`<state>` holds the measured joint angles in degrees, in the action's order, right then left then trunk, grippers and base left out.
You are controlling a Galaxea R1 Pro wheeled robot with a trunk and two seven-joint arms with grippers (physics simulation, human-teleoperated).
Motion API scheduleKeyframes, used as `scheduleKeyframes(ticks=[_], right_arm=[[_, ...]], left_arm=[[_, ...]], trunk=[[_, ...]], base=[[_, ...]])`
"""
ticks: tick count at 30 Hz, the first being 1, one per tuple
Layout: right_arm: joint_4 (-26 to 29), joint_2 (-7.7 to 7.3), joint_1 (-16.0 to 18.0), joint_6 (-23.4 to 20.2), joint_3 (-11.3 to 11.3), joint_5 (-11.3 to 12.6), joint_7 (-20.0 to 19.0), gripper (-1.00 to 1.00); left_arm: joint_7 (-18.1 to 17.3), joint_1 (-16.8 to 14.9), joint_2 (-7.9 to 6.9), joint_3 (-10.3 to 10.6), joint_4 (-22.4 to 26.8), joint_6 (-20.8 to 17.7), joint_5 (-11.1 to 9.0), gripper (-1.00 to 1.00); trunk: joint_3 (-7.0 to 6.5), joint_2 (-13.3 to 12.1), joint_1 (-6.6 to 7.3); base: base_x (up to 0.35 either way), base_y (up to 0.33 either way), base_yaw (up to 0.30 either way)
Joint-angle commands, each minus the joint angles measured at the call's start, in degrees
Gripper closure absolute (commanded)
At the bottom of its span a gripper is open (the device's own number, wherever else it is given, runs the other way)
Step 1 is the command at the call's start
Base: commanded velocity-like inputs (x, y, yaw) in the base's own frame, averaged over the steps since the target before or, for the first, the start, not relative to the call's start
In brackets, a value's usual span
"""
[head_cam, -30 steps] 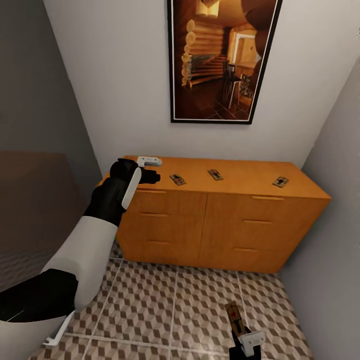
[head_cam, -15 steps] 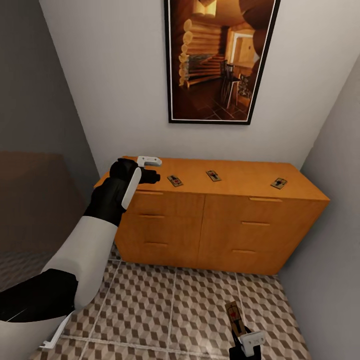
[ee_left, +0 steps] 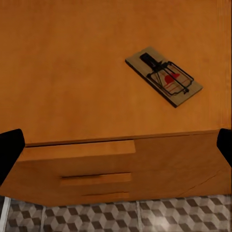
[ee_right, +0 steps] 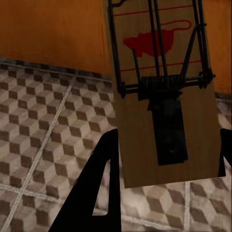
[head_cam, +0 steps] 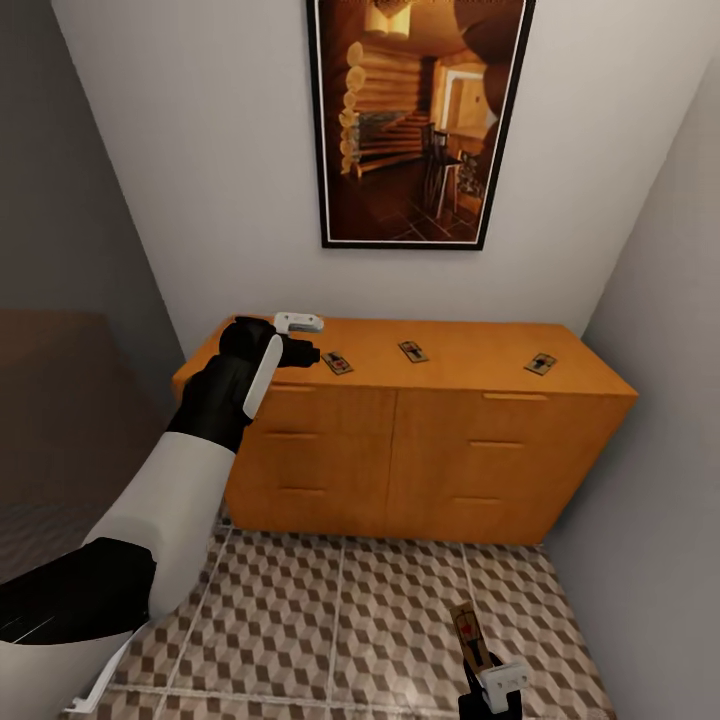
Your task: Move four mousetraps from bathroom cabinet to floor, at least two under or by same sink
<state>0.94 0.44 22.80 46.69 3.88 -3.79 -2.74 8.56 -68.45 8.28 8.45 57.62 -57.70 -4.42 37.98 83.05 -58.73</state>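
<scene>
You face a pale wall (head_cam: 220, 180) bearing a dark-framed picture (head_cam: 415, 120). Grey walls (head_cam: 660, 400) close in at both sides.

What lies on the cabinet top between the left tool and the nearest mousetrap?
Nothing: the left wrist view shows bare orange wood of the cabinet between the left tool and the nearest mousetrap.

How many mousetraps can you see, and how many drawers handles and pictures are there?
Mousetraps on the cabinet: 3 (left, middle, right)
Mousetraps in the right claw: 1
Handles on the cabinet front: 6
Pictures on the wall: 1
Total: 11
</scene>
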Motion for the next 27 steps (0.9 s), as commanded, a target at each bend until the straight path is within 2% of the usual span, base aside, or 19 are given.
scheduleKeyframes(ticks=[1, 15, 27], right_arm=[[-0.1, 0.00, 0.0, 0.2, 0.3, 0.2, 0.0, 1.00], [-0.1, 0.00, 0.0, 0.2, 0.3, 0.3, 0.0, 1.00], [-0.1, 0.00, 0.0, 0.2, 0.3, 0.3, 0.0, 1.00]], left_arm=[[0.5, 0.0, -0.02, 0.1, 0.1, -0.2, -0.5, -1.00], [0.5, 0.0, -0.02, 0.1, 0.0, -0.2, -0.5, -1.00], [0.5, 0.0, -0.02, 0.1, 0.0, -0.2, -0.5, -1.00]], trunk=[[0.00, 0.0, 0.00], [-0.78, 0.0, 0.00], [-1.43, 0.0, 0.00]], base=[[0.000, 0.000, -0.238], [0.000, 0.000, -0.233], [0.000, 0.000, -0.182]])
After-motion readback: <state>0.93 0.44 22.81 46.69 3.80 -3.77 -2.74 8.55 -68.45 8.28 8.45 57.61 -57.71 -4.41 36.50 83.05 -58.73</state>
